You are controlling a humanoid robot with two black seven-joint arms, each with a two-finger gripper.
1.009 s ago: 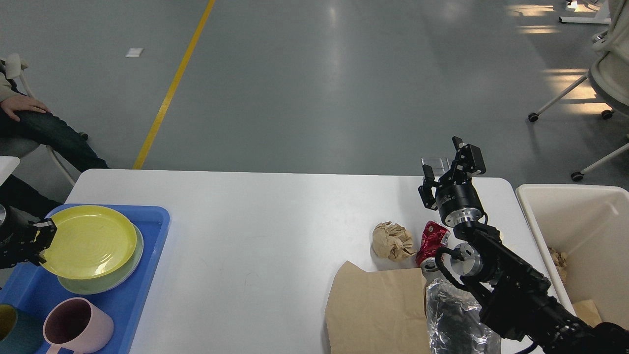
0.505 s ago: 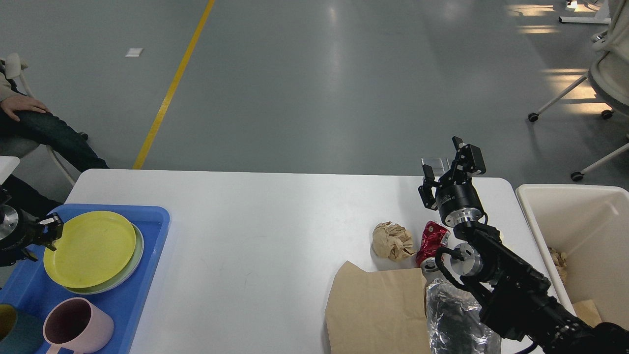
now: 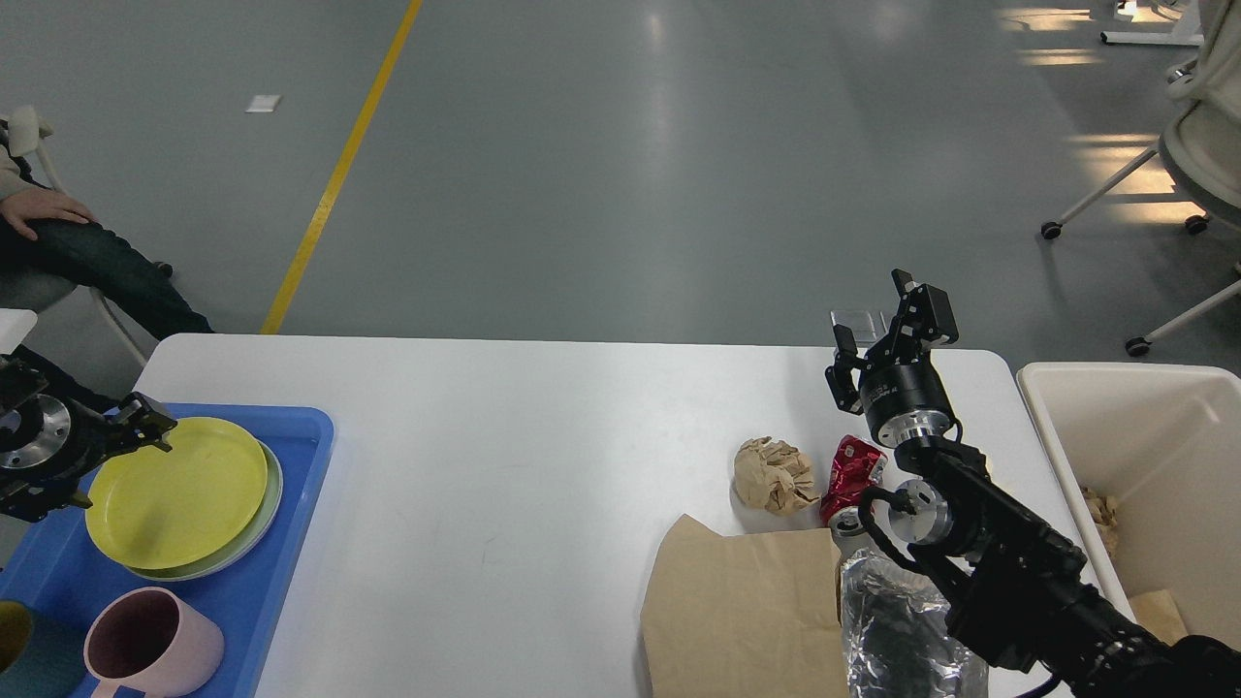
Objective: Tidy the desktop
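The white desktop [image 3: 543, 436] fills the lower view. At its left, a blue tray [image 3: 291, 504] holds a yellow plate [image 3: 179, 490] lying flat on a pale green plate [image 3: 254, 538]. It also holds a pink mug [image 3: 150, 645] and a teal cup [image 3: 24, 654]. My left gripper [image 3: 153, 432] is open and empty, just over the yellow plate's far-left rim. On the right lie a crumpled brown paper ball [image 3: 774, 475], a crushed red can [image 3: 851, 475], a flat brown paper bag [image 3: 742, 611] and a crumpled silvery wrapper [image 3: 897, 635]. My right gripper [image 3: 875, 312] is open and empty, raised above the table's far right edge.
A cream-white bin [image 3: 1144, 427] stands off the table's right edge with paper scraps inside. My right arm [image 3: 1008, 572] lies over the table's right front corner. A seated person [image 3: 58, 242] is at the far left, and office chairs [image 3: 1193, 155] at the far right.
The yellow plate, held tilted a second ago, now lies flat on the green plate. My left gripper let go of it and moved right and away. The right arm has not moved.
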